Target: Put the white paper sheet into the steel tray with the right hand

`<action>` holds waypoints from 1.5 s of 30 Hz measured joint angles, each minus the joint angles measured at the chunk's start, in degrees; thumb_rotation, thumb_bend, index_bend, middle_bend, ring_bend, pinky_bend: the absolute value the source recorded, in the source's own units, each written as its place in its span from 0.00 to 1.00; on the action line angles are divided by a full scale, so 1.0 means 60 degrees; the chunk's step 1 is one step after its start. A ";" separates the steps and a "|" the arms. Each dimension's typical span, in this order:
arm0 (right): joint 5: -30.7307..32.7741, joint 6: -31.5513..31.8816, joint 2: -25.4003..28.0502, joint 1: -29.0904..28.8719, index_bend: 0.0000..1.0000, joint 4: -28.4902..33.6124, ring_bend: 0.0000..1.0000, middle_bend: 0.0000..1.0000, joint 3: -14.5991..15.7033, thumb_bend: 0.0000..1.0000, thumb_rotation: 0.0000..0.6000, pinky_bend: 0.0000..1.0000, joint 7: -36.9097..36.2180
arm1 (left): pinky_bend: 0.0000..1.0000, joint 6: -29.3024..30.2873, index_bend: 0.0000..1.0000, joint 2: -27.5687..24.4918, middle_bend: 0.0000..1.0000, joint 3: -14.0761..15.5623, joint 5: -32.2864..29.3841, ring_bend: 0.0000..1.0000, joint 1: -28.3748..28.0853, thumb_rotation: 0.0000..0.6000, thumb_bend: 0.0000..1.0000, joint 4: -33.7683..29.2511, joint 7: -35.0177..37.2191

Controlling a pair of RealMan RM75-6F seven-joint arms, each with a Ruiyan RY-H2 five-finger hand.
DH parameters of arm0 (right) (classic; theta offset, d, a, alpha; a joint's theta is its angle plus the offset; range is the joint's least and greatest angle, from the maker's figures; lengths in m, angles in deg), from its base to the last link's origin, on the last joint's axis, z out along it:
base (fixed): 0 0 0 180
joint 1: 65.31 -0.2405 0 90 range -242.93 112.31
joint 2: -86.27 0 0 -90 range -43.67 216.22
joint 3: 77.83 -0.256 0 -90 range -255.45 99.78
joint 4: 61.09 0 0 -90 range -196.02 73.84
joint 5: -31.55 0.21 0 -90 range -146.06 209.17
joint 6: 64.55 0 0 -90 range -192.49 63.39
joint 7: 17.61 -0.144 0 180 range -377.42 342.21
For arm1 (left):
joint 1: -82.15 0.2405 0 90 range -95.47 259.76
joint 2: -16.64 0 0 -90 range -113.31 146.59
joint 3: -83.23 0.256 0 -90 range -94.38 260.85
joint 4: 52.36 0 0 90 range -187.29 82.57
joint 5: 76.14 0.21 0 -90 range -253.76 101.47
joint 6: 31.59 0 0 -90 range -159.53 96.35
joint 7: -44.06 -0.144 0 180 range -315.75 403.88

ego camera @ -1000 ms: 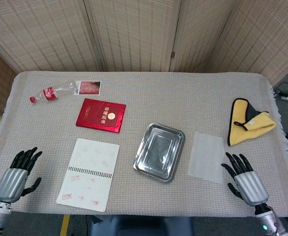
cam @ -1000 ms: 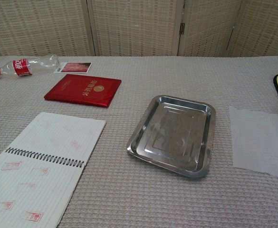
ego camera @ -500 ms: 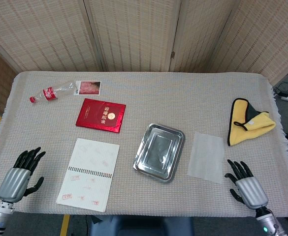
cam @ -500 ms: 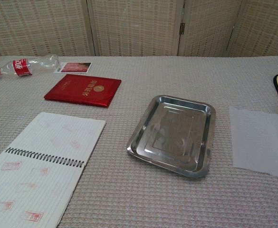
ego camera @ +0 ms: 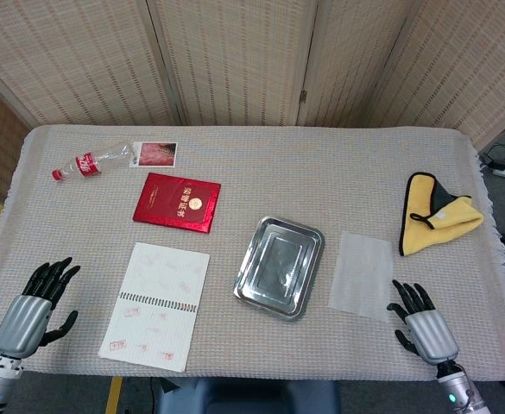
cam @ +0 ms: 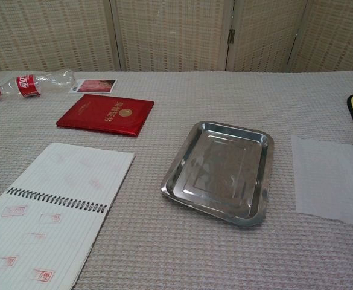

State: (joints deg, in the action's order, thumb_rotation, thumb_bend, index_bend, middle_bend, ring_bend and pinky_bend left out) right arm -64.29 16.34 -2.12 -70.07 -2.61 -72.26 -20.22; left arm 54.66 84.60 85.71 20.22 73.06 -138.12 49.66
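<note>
The white paper sheet point(ego camera: 362, 274) point(cam: 331, 179) lies flat on the cloth, just right of the steel tray point(ego camera: 247, 285) point(cam: 171, 179), which holds nothing. My right hand point(ego camera: 422, 328) hovers at the table's front right, just below and right of the sheet's near corner, fingers spread and holding nothing. At the front left, near the table edge, my left hand point(ego camera: 34, 309) also has its fingers apart with nothing in it. Neither hand shows in the chest view.
An open spiral notebook point(ego camera: 157, 305) lies front left, a red booklet point(ego camera: 177, 202) behind it. A plastic bottle point(ego camera: 90, 161) and a photo card point(ego camera: 155, 153) are at the back left. A yellow cloth point(ego camera: 436, 215) sits at the right.
My right hand has dropped toward the table, still beside the sheet, and shows smaller. The left hand has barely shifted. The sheet and tray have not moved.
</note>
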 measured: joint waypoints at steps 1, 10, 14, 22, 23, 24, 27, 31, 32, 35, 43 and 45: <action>-0.0004 -0.0015 -0.0041 -0.0018 0.36 -0.0030 0.00 0.00 -0.0003 0.40 1.00 0.00 0.0018 | 0.00 0.0018 0.00 -0.0010 0.00 0.0001 0.0006 0.00 0.0007 1.00 0.48 -0.0010 0.0006; -0.0001 -0.0108 -0.0331 -0.0150 0.36 -0.0162 0.00 0.00 -0.0048 0.40 1.00 0.00 0.0236 | 0.00 0.0062 0.00 -0.0128 0.00 -0.0016 -0.0040 0.00 0.0037 1.00 0.48 -0.0106 0.0142; 0.0074 -0.0086 -0.0400 -0.0179 0.36 -0.0195 0.00 0.00 -0.0128 0.40 1.00 0.00 0.0284 | 0.00 0.0061 0.00 -0.0142 0.00 -0.0016 -0.0054 0.00 0.0052 1.00 0.48 -0.0123 0.0113; 0.0200 -0.0246 -0.0489 -0.0259 0.36 -0.0231 0.00 0.00 -0.0175 0.40 1.00 0.00 0.0364 | 0.00 0.0055 0.00 -0.0143 0.00 -0.0078 -0.0157 0.00 0.0068 1.00 0.48 -0.0112 0.0072; 0.0210 -0.0266 -0.0496 -0.0265 0.36 -0.0224 0.00 0.00 -0.0167 0.40 1.00 0.00 0.0368 | 0.00 0.0052 0.00 -0.0144 0.00 -0.0077 -0.0155 0.00 0.0067 1.00 0.48 -0.0112 0.0072; 0.0212 -0.0270 -0.0499 -0.0267 0.36 -0.0214 0.00 0.00 -0.0158 0.40 1.00 0.00 0.0367 | 0.00 0.0052 0.00 -0.0144 0.00 -0.0076 -0.0150 0.00 0.0066 1.00 0.48 -0.0112 0.0074; 0.0214 -0.0266 -0.0504 -0.0272 0.36 -0.0209 0.00 0.00 -0.0142 0.40 1.00 0.00 0.0389 | 0.00 0.0062 0.00 -0.0150 0.00 -0.0076 -0.0139 0.00 0.0071 1.00 0.48 -0.0115 0.0088; 0.0260 -0.0331 -0.0520 -0.0283 0.36 -0.0230 0.00 0.00 -0.0139 0.40 1.00 0.00 0.0409 | 0.00 0.0068 0.00 -0.0156 0.00 -0.0072 -0.0123 0.00 0.0074 1.00 0.48 -0.0120 0.0086; 0.0289 -0.0370 -0.0533 -0.0289 0.36 -0.0242 0.00 0.00 -0.0142 0.40 1.00 0.00 0.0400 | 0.00 0.0069 0.00 -0.0158 0.00 -0.0073 -0.0125 0.00 0.0076 1.00 0.48 -0.0120 0.0087; 0.0344 -0.0434 -0.0592 -0.0318 0.36 -0.0303 0.00 0.00 -0.0165 0.40 1.00 0.00 0.0374 | 0.00 0.0095 0.00 -0.0166 0.00 -0.0080 -0.0119 0.00 0.0083 1.00 0.48 -0.0132 0.0087; 0.0403 -0.0458 -0.0778 -0.0452 0.38 -0.0449 0.00 0.00 -0.0301 0.40 1.00 0.00 0.0162 | 0.00 0.0066 0.00 -0.0312 0.00 -0.0086 -0.0233 0.00 0.0121 1.00 0.48 -0.0327 0.0088; 0.0417 -0.0442 -0.0858 -0.0485 0.40 -0.0532 0.00 0.00 -0.0338 0.40 1.00 0.00 0.0145 | 0.00 0.0032 0.00 -0.0361 0.00 -0.0106 -0.0319 0.00 0.0129 1.00 0.48 -0.0370 0.0110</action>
State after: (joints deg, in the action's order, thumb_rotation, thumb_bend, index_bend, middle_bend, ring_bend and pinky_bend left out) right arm -61.79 13.68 -7.27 -72.98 -5.80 -74.28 -19.35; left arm 54.85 82.44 85.08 18.31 73.83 -140.34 50.32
